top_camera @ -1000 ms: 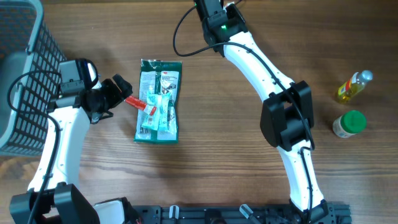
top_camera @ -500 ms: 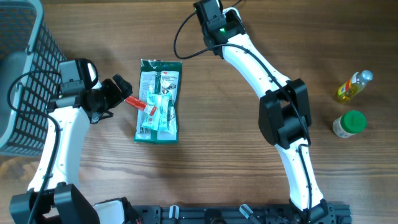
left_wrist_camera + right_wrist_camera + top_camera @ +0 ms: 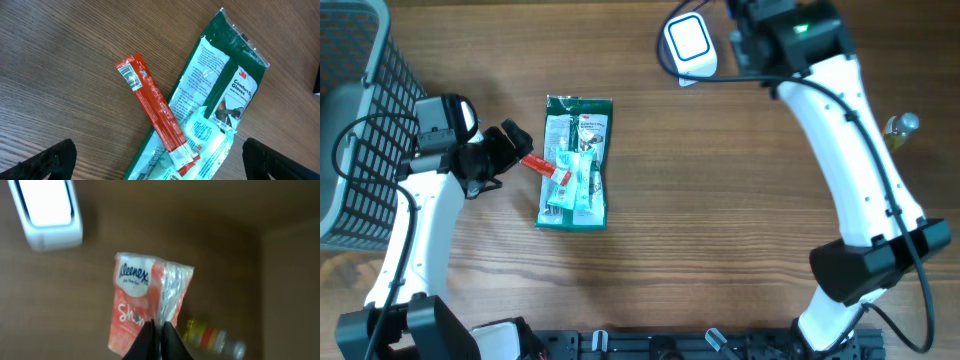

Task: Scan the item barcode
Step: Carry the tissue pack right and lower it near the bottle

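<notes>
- Orange and white Kleenex tissue pack (image 3: 145,307): one, pinched at its lower crumpled edge by the right gripper (image 3: 157,331), whose fingers (image 3: 146,339) are closed tight on the wrap. It hangs in the air by the far edge of the desk (image 3: 720,220).
- White scanner (image 3: 688,42): one, with a bright window, near the middle of the far edge. In the right wrist view it sits up and to the left of the tissue pack, with a gap between them.
- Green 3M gloves package (image 3: 578,150): one, flat on the desk in its left half, long side running from far edge to near edge.
- Red stick packet (image 3: 156,114): one, lying slantwise, its lower end over the gloves package and its barcode end on bare wood.
- Pale mint packet (image 3: 202,137): at least one, on top of the near end of the gloves package; I cannot tell the exact count.
- Left gripper (image 3: 515,150): fingers (image 3: 50,160) spread wide and holding nothing, just left of the red stick packet.
- Yellow bottle (image 3: 901,126): one, near the right edge, partly hidden by the right arm.
- Dark mesh basket (image 3: 380,110): one, at the far left corner.
</notes>
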### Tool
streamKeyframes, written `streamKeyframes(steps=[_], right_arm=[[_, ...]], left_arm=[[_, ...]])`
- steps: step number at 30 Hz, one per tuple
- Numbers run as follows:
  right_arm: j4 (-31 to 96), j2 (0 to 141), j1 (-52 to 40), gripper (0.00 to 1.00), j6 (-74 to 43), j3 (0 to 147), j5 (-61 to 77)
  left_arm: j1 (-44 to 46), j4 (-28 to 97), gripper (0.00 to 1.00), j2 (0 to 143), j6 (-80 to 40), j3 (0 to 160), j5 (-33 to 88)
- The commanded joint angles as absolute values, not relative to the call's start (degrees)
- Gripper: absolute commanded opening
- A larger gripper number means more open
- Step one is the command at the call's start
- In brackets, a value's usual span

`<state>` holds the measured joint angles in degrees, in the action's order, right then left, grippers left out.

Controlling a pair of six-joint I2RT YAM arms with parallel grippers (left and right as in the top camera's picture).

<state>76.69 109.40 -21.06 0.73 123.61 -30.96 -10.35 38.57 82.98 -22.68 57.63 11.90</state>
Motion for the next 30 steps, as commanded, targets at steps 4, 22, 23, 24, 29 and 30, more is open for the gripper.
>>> streamKeyframes(steps=[4,22,23,24,29,30], right_arm=[[82.08,113.43,-14.24,0.04,-7.7,113.91,-18.37],[55.94,113.43,-5.76,0.38,-9.04,80.27,-18.31],[55.53,113.43,-5.76,0.39,-9.02,80.27,-17.69],[54.57,113.43,-5.76,0.41,-8.99,80.27,-14.96],[52.71,113.43,-5.76,0.52,-10.76,80.27,-11.94],[52.31,113.43,-5.76,0.6,-10.72,80.27,-11.94]], left_arm=[[-10.39,38.44,1.0,82.61,-22.98,58.17,12.16],[-10.39,38.44,1.0,82.61,-22.98,58.17,12.16],[-10.39,38.44,1.0,82.61,-22.98,58.17,12.16],[-10.39,38.44,1.0,82.61,-22.98,58.17,12.16],[-10.39,38.44,1.0,82.61,-22.98,58.17,12.16],[-10.39,38.44,1.0,82.61,-22.98,58.17,12.16]])
